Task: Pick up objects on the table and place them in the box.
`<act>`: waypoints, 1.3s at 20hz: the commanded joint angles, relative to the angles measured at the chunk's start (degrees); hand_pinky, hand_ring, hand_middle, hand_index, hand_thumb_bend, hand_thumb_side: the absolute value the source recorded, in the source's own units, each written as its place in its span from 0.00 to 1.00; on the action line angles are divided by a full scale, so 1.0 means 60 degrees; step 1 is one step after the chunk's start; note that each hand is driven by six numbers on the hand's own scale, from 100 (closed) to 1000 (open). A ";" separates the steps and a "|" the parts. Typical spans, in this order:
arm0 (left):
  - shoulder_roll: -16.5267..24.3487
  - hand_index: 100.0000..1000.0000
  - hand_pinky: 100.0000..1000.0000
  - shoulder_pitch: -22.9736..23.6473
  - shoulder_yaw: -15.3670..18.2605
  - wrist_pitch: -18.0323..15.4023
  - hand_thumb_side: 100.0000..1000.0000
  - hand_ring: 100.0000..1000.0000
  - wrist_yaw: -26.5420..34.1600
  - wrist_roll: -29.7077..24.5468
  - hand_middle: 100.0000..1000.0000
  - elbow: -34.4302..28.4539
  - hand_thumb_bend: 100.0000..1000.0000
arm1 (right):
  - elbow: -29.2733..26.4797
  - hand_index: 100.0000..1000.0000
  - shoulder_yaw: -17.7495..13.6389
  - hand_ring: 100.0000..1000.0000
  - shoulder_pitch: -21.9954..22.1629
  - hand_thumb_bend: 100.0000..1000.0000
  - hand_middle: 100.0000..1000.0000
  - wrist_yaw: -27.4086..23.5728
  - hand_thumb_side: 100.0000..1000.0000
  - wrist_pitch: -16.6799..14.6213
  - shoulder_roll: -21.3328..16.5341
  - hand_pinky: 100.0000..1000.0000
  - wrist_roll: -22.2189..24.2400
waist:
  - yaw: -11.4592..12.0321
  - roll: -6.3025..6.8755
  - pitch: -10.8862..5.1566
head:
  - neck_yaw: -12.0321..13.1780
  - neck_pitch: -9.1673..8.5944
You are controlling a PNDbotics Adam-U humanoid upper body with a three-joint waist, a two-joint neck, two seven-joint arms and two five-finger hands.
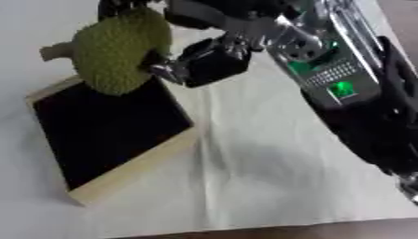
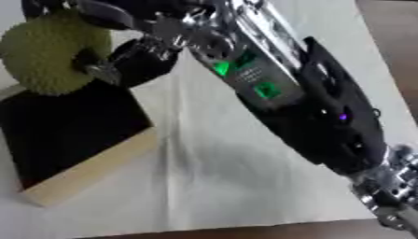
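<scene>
Fruit (image 1: pixel 114 49), green and bumpy with a stub of stem, hangs over the far corner of the box (image 1: pixel 135 170), so we judge it about to be lowered in. Our right robot hand (image 1: pixel 204 60) curls round it from the side, keeping the box mouth clear below. The right eye view shows the forearm down toward the elbow; the left eye view shows the stem. The white-clothed surface (image 1: pixel 269 177) carries the box.

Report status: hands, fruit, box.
Right robot hand shut on the spiky green fruit, held above the box's far edge. Box open, dark inside. Left robot hand not in view. Nothing blocking the drop.
</scene>
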 commanded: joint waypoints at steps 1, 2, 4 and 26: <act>0.0127 0.70 0.54 -0.0125 0.0089 -0.0019 0.79 0.58 -0.0016 0.0019 0.60 -0.0142 0.93 | 0.0359 0.70 0.0180 0.58 -0.0205 0.00 0.53 0.0332 0.00 -0.0005 0.0341 0.79 0.0123 | 0.0052 -0.0082 -0.0241 | -0.0079 -0.0013; 0.0123 0.70 0.54 -0.0135 0.0089 -0.0024 0.79 0.58 -0.0014 0.0017 0.60 -0.0142 0.93 | 0.0536 0.70 0.0263 0.58 -0.0208 0.00 0.53 0.0419 0.00 -0.0044 0.0441 0.79 0.0120 | 0.0073 -0.0083 -0.0236 | -0.0099 -0.0015; 0.0113 0.70 0.54 -0.0152 0.0094 -0.0035 0.79 0.58 -0.0012 0.0019 0.60 -0.0142 0.93 | 0.0888 0.70 0.0424 0.58 -0.0208 0.00 0.53 0.0586 0.00 -0.0149 0.0613 0.78 0.0095 | 0.0115 -0.0085 -0.0222 | -0.0133 -0.0025; 0.0012 0.70 0.54 -0.0230 0.0069 -0.0063 0.79 0.58 0.0035 -0.0018 0.60 -0.0142 0.93 | 0.3562 0.92 0.0930 0.87 -0.0047 0.26 0.84 0.1981 0.17 -0.1852 0.1773 0.86 -0.0059 | 0.0261 -0.0083 -0.0108 | -0.0401 -0.0031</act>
